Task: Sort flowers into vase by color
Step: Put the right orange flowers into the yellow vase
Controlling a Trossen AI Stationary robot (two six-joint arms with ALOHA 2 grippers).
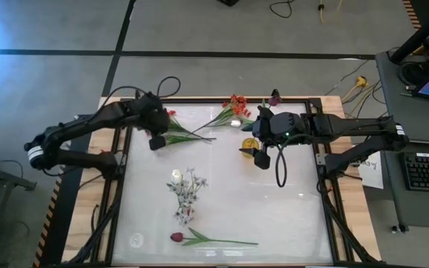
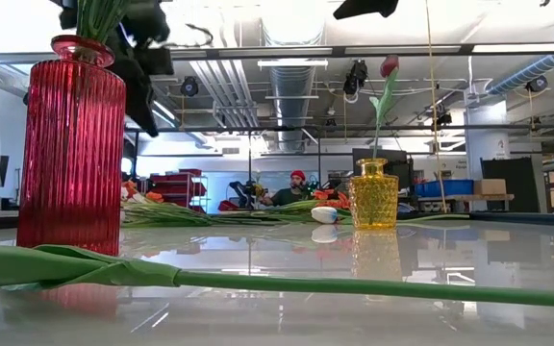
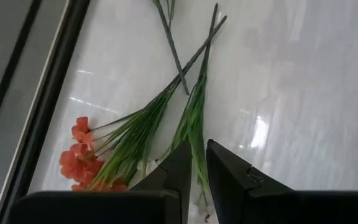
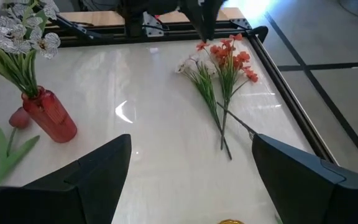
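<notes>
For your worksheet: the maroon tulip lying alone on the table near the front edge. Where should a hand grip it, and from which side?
Grip the maroon tulip at mid-stem, coming straight down from above. It lies flat with its thin stem stretched sideways and clear space around it; fingers should straddle the stem crosswise, avoiding the soft bloom and broad leaf.

Light falls from above and the scene is bright throughout. In the low view long ceiling strip lamps [image 2: 291, 63] are blown out to white, and the glossy white tabletop [image 2: 431, 259] mirrors the dimpled yellow glass vase [image 2: 373, 195]. The thick green stem [image 2: 258, 279] lying nearest the camera is soft and out of focus, but the ribbed red glass vase [image 2: 71, 144] is sharp.

In the left wrist view a pale glare streak lies on the table just ahead of the left gripper [image 3: 197, 168]; the orange-red blossom cluster [image 3: 82, 158] beside its fingertips is slightly blurred. In the right wrist view a small bright glare patch sits ahead of the right gripper [image 4: 191, 180], whose wide dark fingers [image 4: 297, 171] look smeared at the frame edge.
</notes>
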